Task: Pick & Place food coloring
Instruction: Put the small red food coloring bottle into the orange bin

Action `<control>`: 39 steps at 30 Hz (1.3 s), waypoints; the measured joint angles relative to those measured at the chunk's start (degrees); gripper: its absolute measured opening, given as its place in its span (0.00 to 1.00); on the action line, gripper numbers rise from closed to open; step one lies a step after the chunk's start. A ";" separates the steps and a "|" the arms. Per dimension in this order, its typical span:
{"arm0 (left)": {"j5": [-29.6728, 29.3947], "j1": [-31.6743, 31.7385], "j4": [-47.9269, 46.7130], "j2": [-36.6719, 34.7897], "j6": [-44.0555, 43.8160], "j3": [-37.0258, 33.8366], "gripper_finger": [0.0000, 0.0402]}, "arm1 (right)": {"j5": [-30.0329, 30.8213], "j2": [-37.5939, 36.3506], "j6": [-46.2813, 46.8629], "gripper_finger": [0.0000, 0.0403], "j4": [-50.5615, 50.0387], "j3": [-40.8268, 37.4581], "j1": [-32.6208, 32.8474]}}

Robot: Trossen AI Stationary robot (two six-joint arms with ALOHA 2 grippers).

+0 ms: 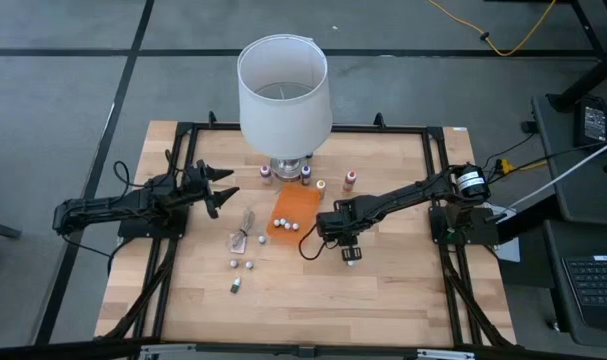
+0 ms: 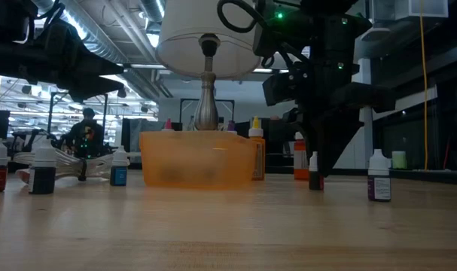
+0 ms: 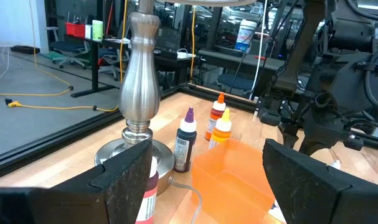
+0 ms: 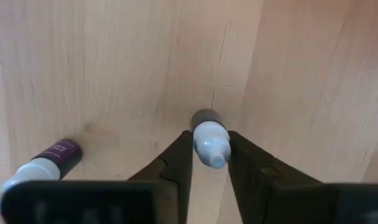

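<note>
Robotics lab — a test bench in an open industrial hall.
A wooden table (image 1: 383,300) inside a black frame (image 1: 433,180), cables (image 1: 503,40) across the grey floor, ceiling ducts (image 2: 130,56), desks and a person (image 2: 85,132) behind — workspace, not home.

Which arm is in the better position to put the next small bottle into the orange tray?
The right. Its pincer already closes around a small white-capped dark bottle standing on the wooden table, just beside the flat orange tray. The left pincer waits open, away from the bottles.
</note>
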 joint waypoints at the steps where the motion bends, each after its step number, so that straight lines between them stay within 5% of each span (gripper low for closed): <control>1: 0.00 -0.01 0.01 -0.01 0.00 0.02 0.73 | 0.00 0.00 0.00 0.20 0.00 0.02 0.00; 9: 0.00 -0.01 0.01 0.00 0.00 0.00 0.73 | 0.01 -0.02 2.57 0.20 -3.38 2.00 0.00; 23: 0.00 -0.01 0.01 0.01 0.00 0.00 0.73 | 0.00 -0.01 2.98 0.19 -17.24 18.25 -0.02; 39: 0.00 -0.01 0.01 0.01 0.00 0.00 0.73 | 0.00 11.59 4.48 0.18 -23.69 39.56 -1.62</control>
